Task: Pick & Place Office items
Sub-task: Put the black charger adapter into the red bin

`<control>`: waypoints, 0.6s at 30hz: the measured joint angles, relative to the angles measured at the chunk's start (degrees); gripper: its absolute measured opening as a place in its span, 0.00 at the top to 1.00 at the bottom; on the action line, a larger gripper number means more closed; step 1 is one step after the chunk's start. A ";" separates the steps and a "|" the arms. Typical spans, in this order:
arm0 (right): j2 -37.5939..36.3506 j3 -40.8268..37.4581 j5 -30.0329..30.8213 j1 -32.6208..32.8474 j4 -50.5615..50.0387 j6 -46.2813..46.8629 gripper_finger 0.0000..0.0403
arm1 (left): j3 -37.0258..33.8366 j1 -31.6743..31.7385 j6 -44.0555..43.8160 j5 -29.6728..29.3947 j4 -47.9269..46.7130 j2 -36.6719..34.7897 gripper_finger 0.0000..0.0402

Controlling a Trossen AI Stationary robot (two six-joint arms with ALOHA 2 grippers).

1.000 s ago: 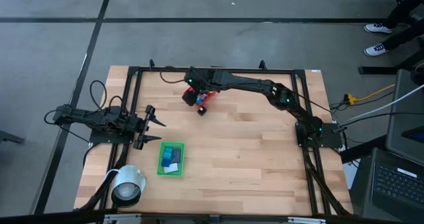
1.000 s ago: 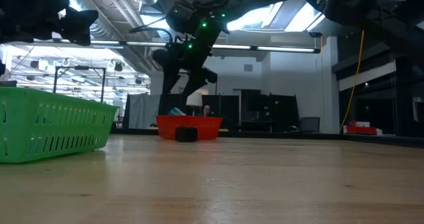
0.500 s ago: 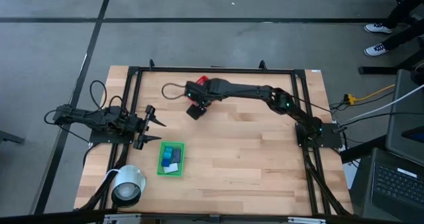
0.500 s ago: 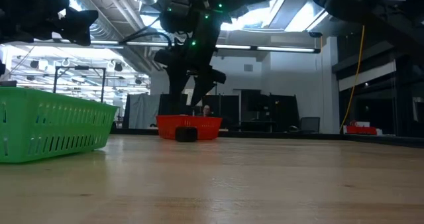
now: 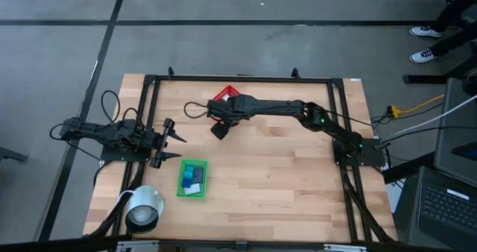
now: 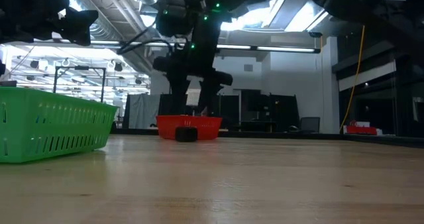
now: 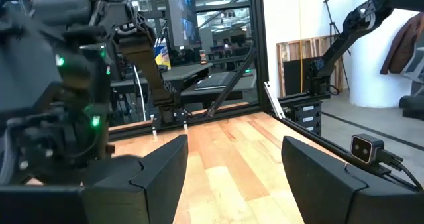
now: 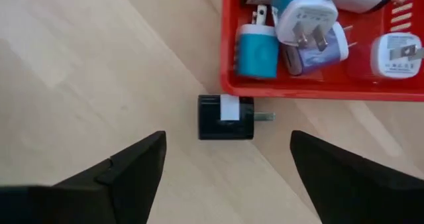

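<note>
A small black plug adapter (image 8: 225, 117) lies on the wood just outside the red basket (image 8: 298, 90), prongs along the basket wall; in the low view this black piece (image 6: 186, 134) sits in front of the basket (image 6: 189, 126). Several blue and white adapters (image 8: 301, 18) lie in the basket. My right gripper (image 8: 226, 144) hangs open above the black adapter, pointing steeply down, one finger on each side and clear of it; the high view has it (image 5: 219, 128) at the far centre. The green tray (image 5: 192, 179) holds blue pieces. My left gripper (image 5: 168, 142) waits open at the left.
A white lamp stands at the near left corner. A black frame (image 5: 149, 103) runs around the table's edges. Bare wood (image 5: 283, 177) spreads across the middle and right. In the low view the green tray's wall (image 6: 53, 128) rises at the left.
My right gripper has swung from above the red basket toward the table's near edge, sunk a little and tipped to point more steeply down. It now hangs over the black adapter. The basket and the adapter have stayed put.
</note>
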 joint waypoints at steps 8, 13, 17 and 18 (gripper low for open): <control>3.68 -0.13 -0.42 -0.80 0.97 0.38 0.12 | 0.01 0.00 -0.02 0.00 0.00 0.00 0.40; 5.49 -0.13 -1.94 -1.28 1.41 0.20 0.11 | 0.00 0.00 0.01 0.03 0.02 0.00 0.40; 6.32 -0.13 -2.10 -1.72 1.69 -0.10 0.12 | -0.01 0.01 -0.01 0.02 0.02 -0.01 0.40; 6.41 -0.13 -2.06 -1.77 2.15 -0.14 0.12 | 0.01 -0.01 0.01 0.02 0.00 -0.02 0.40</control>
